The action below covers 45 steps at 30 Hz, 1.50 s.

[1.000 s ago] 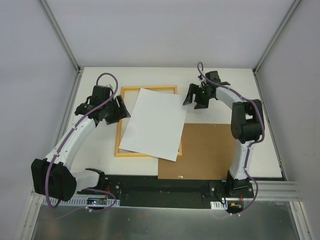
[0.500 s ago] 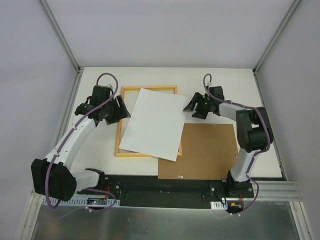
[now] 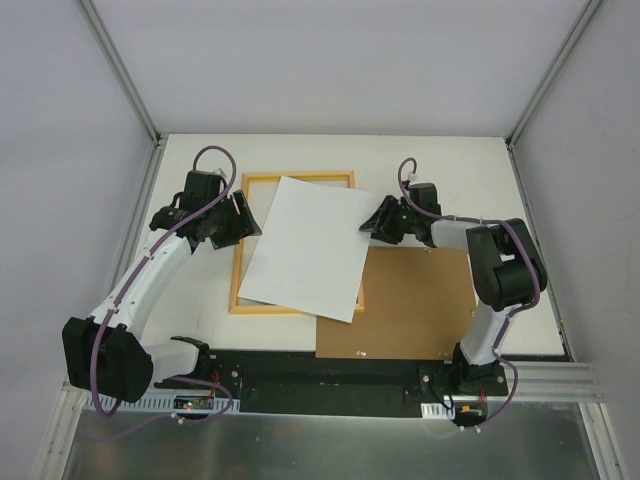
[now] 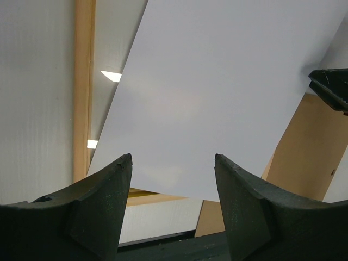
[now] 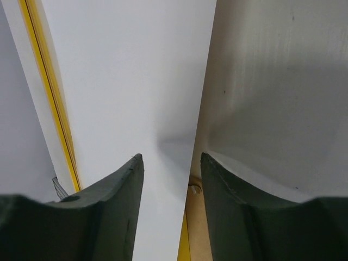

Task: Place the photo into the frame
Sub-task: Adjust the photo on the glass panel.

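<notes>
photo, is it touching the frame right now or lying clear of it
Touching. The top view shows the photo lying askew across the frame, covering its right rail and part of its near rail, so the sheet rests on it.

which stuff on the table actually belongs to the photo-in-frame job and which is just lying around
Part of the job:
- photo, white side up, lying askew across the frame
- frame, flat under the photo
- right gripper, jaws straddling the photo's right edge
- left gripper, open at the photo's left edge

Just lying about:
- brown backing panel, flat beside the frame, with the photo's corner over it
</notes>
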Motion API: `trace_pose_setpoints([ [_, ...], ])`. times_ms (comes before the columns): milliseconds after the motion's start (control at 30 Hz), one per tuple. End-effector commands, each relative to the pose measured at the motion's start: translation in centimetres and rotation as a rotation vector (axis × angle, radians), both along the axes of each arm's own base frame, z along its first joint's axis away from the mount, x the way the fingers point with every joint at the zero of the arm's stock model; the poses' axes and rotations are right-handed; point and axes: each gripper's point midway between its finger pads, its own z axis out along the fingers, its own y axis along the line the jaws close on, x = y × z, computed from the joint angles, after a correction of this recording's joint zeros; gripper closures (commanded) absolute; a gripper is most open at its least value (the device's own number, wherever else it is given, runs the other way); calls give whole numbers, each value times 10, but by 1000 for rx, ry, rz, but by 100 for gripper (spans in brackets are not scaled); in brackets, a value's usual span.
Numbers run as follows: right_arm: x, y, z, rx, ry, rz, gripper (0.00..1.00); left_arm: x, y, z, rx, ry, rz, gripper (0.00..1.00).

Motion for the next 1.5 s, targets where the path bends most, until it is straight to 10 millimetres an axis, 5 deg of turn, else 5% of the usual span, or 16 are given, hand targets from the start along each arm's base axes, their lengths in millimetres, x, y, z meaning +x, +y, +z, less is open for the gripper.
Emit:
trace_pose_setpoints([
  [0,9,7,25,44,-89,-7,56,3,-1,7,-14,-17,-14,39],
  [300,13,9,32,40,-96,13,99,4,-1,6,-11,-16,-16,39],
  [667,33,9,57,-101,-93,178,99,4,0,6,-6,-16,-20,39],
  [933,37,25,53,-145,-51,272,99,8,-2,7,-7,-18,-24,39],
  [1467,48,42,48,-125,-54,173,100,10,-2,5,-6,-8,-25,39],
])
